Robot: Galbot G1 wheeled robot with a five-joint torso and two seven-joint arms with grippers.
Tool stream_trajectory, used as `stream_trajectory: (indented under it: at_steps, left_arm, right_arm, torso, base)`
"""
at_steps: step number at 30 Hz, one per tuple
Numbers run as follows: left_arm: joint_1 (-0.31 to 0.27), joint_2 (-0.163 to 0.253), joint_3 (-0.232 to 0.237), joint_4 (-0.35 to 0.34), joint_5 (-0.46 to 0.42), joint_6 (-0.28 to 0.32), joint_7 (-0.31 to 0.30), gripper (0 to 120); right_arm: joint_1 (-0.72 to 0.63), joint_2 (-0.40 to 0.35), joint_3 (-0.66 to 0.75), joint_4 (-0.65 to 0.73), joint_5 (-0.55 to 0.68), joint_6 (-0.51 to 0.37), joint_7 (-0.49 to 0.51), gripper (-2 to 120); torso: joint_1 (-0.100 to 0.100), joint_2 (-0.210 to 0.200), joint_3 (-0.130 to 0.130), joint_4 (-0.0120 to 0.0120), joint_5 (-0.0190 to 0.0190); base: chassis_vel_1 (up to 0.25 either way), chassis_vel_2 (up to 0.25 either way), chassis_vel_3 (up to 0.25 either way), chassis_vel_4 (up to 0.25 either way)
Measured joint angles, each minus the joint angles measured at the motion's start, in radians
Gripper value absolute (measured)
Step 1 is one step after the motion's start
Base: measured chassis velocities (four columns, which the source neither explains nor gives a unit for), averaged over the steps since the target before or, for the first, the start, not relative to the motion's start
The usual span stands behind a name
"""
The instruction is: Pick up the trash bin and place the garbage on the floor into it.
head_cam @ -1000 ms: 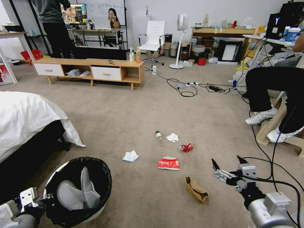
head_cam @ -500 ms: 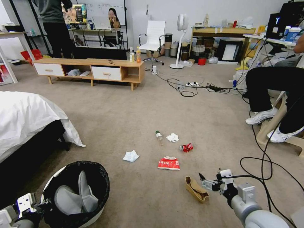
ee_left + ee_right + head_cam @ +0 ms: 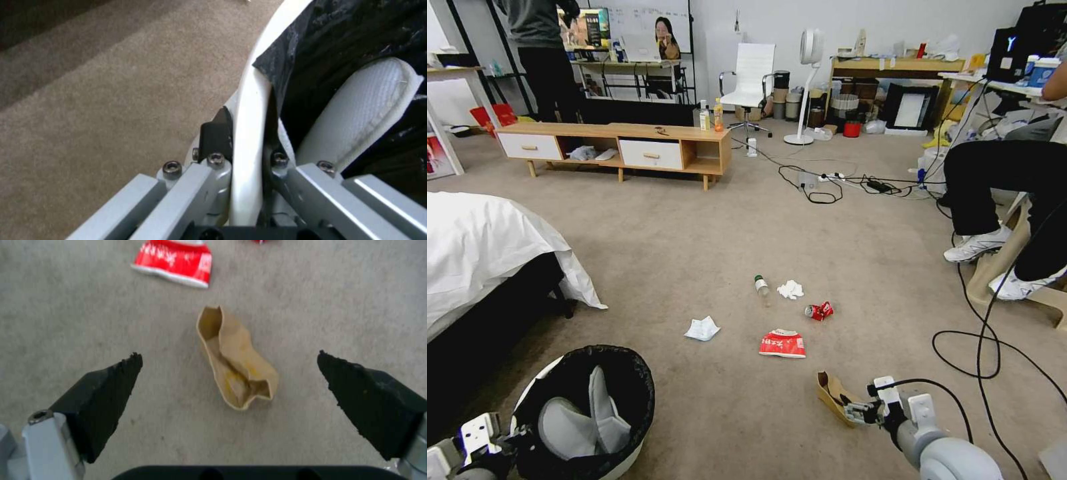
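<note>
The left gripper (image 3: 247,156) is clamped on the rim of the trash bin (image 3: 627,453): in the left wrist view one of its fingers (image 3: 217,136) lies against the outside of the white wall and the other sits inside, against the black bag folded over the rim. The bin is held at the robot's lower left, near the bed (image 3: 474,247), with light-grey padded pieces lying inside it.

The right gripper (image 3: 854,410) is low over the floor (image 3: 694,233), at the near end of the brown cardboard piece (image 3: 835,395). Its black fingers (image 3: 104,396) are spread wide, one to each side of the cardboard in the right wrist view, and not touching it.

Beyond the cardboard lies the red-white snack packet (image 3: 782,344); its white printing is too small to read. Farther out are the crushed red can (image 3: 819,311), whose label cannot be read, a white tissue (image 3: 790,289) with the small clear green-capped bottle (image 3: 762,287) just beside it, and a second tissue (image 3: 702,329) off to the left.
</note>
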Motion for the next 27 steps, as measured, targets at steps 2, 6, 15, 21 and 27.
stream_trajectory:
  at_steps: [2, 6, 15, 21, 27]
  left_arm:
    - [-0.002, -0.007, 0.004, 0.009, 0.01, 0.0, 0.005, 2]
    - [-0.007, -0.012, 0.009, 0.021, 0.023, 0.0, 0.012, 2]
    - [-0.012, -0.019, 0.005, 0.034, 0.031, 0.0, 0.015, 2]
    - [-0.015, -0.022, -0.007, 0.039, 0.032, 0.0, 0.016, 2]
    - [-0.015, -0.024, -0.017, 0.043, 0.031, 0.0, 0.017, 2]
  right_arm:
    - [0.024, -0.002, -0.027, -0.043, -0.002, 0.0, -0.001, 100]
    - [0.066, 0.003, -0.065, -0.106, -0.005, 0.01, -0.007, 100]
    - [0.171, 0.038, -0.136, -0.238, -0.023, 0.053, -0.015, 100]
    - [0.247, 0.066, -0.188, -0.328, -0.027, 0.065, -0.019, 100]
    - [0.285, 0.083, -0.221, -0.382, -0.032, 0.075, -0.024, 100]
  torso:
    - [0.0, 0.0, 0.0, 0.0, -0.0001]
    - [0.0, 0.0, 0.0, 0.0001, 0.0]
    - [0.0, 0.0, 0.0, 0.0001, 0.0]
    - [0.0, 0.0, 0.0, 0.0001, 0.0]
    - [0.0, 0.0, 0.0, 0.0002, -0.0002]
  base:
    - [0.0, 0.0, 0.0, 0.0]
    - [0.0, 0.0, 0.0, 0.0]
    - [0.0, 0.0, 0.0, 0.0]
    - [0.0, 0.0, 0.0, 0.0]
    - [0.0, 0.0, 0.0, 0.0]
